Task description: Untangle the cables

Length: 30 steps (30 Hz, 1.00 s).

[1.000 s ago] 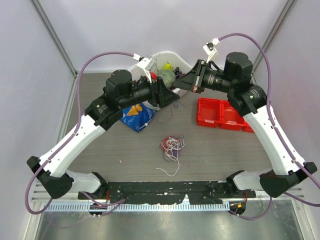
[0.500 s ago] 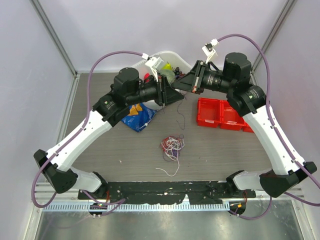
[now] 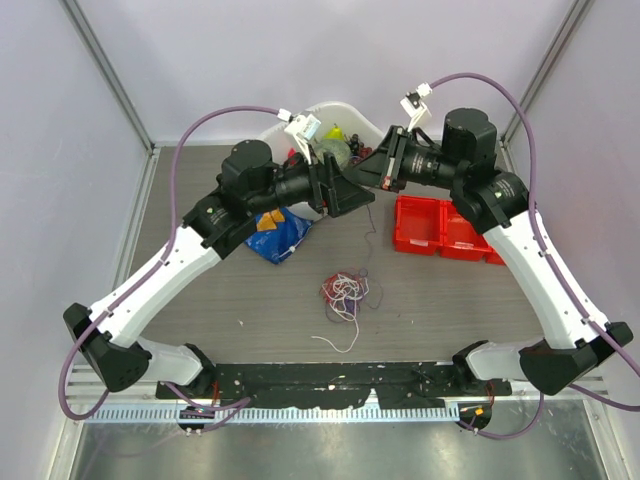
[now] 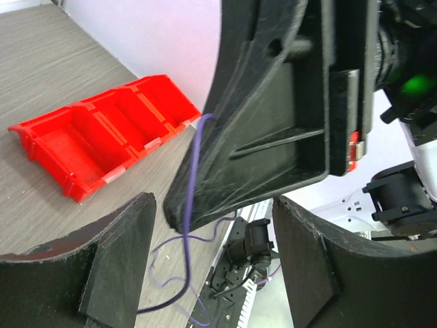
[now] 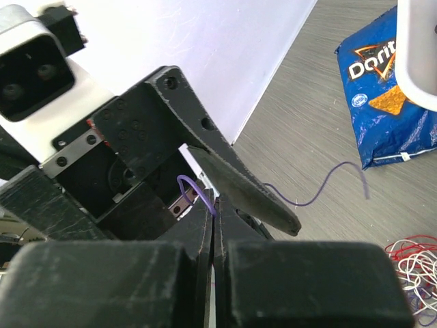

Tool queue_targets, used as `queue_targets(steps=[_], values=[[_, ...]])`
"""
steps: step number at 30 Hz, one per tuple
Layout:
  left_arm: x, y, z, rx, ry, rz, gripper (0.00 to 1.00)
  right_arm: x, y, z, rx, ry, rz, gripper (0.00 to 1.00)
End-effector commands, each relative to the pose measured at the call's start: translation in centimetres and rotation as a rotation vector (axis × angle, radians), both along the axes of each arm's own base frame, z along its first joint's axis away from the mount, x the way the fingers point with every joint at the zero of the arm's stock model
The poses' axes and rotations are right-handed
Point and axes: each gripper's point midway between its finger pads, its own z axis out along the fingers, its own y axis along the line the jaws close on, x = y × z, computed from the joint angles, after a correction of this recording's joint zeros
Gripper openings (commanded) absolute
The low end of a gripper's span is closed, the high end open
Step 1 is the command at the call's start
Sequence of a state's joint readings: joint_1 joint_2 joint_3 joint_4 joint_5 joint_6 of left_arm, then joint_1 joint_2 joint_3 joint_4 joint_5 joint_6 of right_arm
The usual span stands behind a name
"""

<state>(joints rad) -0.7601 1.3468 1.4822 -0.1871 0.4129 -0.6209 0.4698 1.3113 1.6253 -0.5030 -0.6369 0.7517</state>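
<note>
One bunch of cables, red, white and purple, lies mid-desk, a white end trailing nearward. One purple cable hangs toward the bunch from the right tool, which is clenched on it, with the left tool spread wide around that tip. Beyond: blue chip bag to the left, red bins to the right.

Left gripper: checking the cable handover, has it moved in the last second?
Yes. The left gripper has moved right in the top view, away from the chip bag and toward the red bins.
</note>
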Motion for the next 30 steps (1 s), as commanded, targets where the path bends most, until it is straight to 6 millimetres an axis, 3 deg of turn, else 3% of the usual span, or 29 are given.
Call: queue_targets(steps=[1, 8, 10, 20, 24, 25, 27, 30], values=[[-1.9, 0.5, 3.3, -0.084, -0.084, -0.057, 0.73, -0.4, -0.3, 0.3, 0.006, -0.024, -0.012, 0.01], [-1.5, 1.4, 2.4, -0.092, -0.031, 0.013, 0.72, -0.5, -0.3, 0.2, 0.001, -0.023, -0.021, 0.01], [-0.9, 1.0, 2.3, -0.098, -0.012, 0.026, 0.61, -0.6, 0.0, 0.4, 0.011, -0.023, -0.013, 0.01], [0.1, -0.8, 2.4, -0.13, 0.05, 0.002, 0.31, -1.1, 1.3, -0.2, 0.008, -0.007, -0.007, 0.01], [0.8, -0.3, 1.8, -0.111, 0.081, 0.061, 0.03, -1.1, 1.2, -0.6, -0.005, 0.003, -0.028, 0.01], [1.0, 0.1, 1.7, -0.108, 0.098, 0.091, 0.0, -0.9, 1.0, -1.5, -0.037, 0.018, -0.04, 0.01], [1.5, 1.0, 1.3, -0.105, 0.139, 0.16, 0.0, -0.4, 0.0, -2.6, -0.103, 0.022, -0.091, 0.1], [1.3, 2.3, 0.6, -0.112, 0.224, 0.225, 0.0, 0.5, -2.0, -4.1, -0.191, 0.02, -0.169, 0.42]])
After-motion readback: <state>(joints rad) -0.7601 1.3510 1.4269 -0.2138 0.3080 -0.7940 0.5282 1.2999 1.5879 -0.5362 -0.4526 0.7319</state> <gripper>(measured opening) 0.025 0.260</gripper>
